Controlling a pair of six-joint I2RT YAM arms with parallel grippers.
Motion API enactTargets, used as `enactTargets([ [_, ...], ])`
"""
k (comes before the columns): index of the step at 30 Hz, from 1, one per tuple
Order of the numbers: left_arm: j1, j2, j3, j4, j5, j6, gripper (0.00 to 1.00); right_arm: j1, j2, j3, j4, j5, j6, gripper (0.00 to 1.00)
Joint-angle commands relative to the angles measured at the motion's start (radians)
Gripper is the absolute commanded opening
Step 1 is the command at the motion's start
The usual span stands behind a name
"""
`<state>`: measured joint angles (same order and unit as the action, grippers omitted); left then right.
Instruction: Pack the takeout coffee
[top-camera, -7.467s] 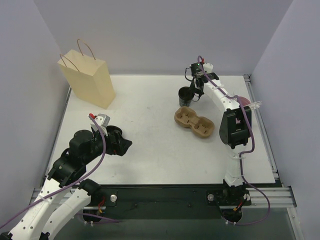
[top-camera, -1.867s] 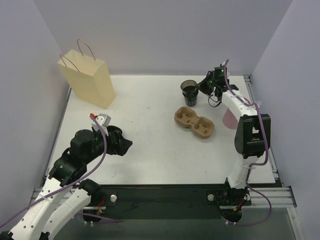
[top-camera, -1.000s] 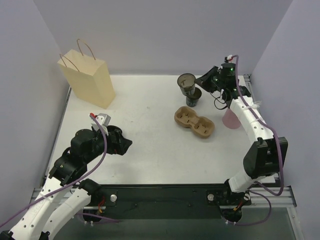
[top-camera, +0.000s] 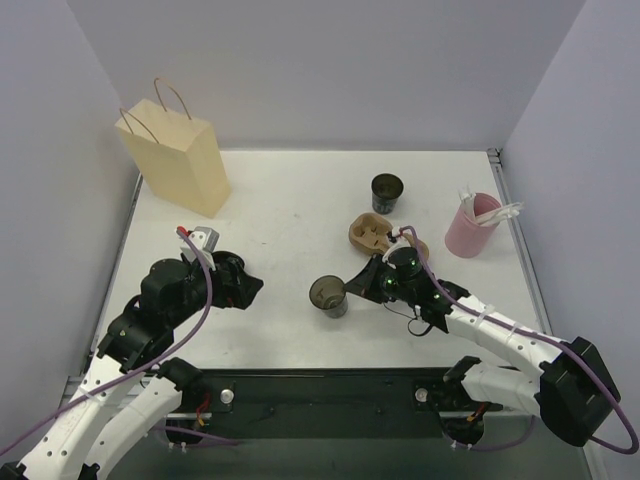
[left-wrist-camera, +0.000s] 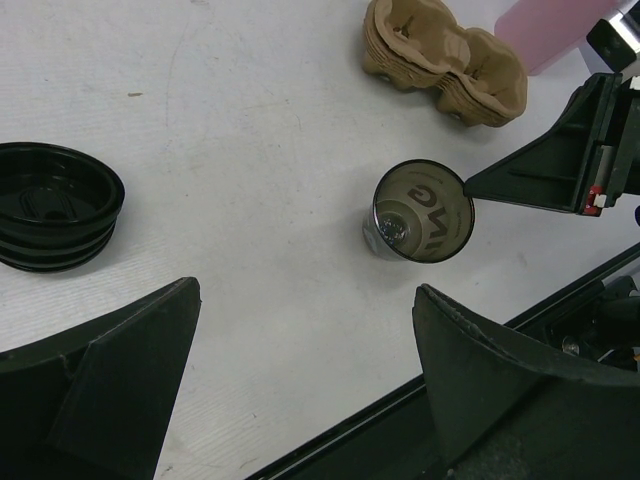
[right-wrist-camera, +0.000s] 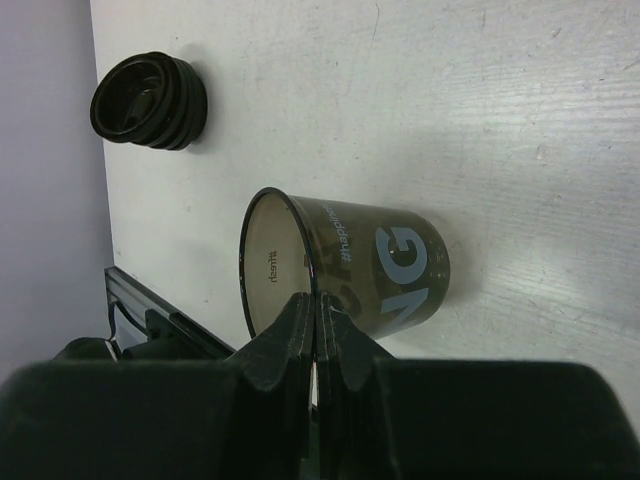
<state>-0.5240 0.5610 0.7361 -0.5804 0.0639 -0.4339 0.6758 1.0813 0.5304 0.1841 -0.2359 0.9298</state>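
Right gripper (right-wrist-camera: 315, 312), its 2 fingers pressed together on the rim of a dark takeout cup (right-wrist-camera: 365, 268), holds the cup upright near 6 o'clock on the white table (top-camera: 290, 200), by the near edge. Whether the base rests on the surface or hangs just above it cannot be told. In the left wrist view the same cup (left-wrist-camera: 420, 212) shows its mouth, open and unlidded.

At 1 o'clock from the cup, partly under the right arm, lies the brown cup carrier (top-camera: 366, 230). Beyond it, again toward 1 o'clock, stands a 2nd dark cup (top-camera: 387, 192). A pink holder of white utensils (top-camera: 470, 230) sits at 3 o'clock on the table, and the paper bag (top-camera: 180, 155) stands at 10 o'clock. A stack of black lids (left-wrist-camera: 55, 205) lies at 9 o'clock from the held cup, near the left gripper (top-camera: 245, 288), whose jaws are spread wide and hold nothing.

The likely trouble is the grip: a pinch on 1 thin edge could let the cup pivot or slip as it travels, and the base may catch the carrier's ridge and tip. The forearm, low over the carrier, might also shove it.

Pale lilac walls close 3 sides, and a black rail runs along the table's near edge.
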Motion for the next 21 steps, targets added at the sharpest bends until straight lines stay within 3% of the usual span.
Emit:
enactTargets([
  [1, -0.005, 0.008, 0.009, 0.028, -0.009, -0.003, 0.97, 0.010, -0.023, -0.023, 0.098, 0.026, 0.024, 0.00],
  [5, -0.005, 0.016, 0.011, 0.024, -0.015, -0.005, 0.97, 0.008, -0.053, -0.027, 0.049, 0.078, 0.014, 0.08],
  [6, -0.005, 0.019, 0.011, 0.022, -0.018, -0.005, 0.97, 0.008, -0.063, -0.014, -0.003, 0.092, 0.012, 0.18],
  [11, -0.005, 0.031, 0.017, 0.004, -0.052, -0.014, 0.97, 0.008, -0.124, 0.019, -0.123, 0.145, -0.034, 0.30],
  [21, -0.005, 0.080, 0.043, -0.079, -0.263, -0.077, 0.94, 0.013, -0.316, 0.123, -0.458, 0.190, -0.160, 0.36],
])
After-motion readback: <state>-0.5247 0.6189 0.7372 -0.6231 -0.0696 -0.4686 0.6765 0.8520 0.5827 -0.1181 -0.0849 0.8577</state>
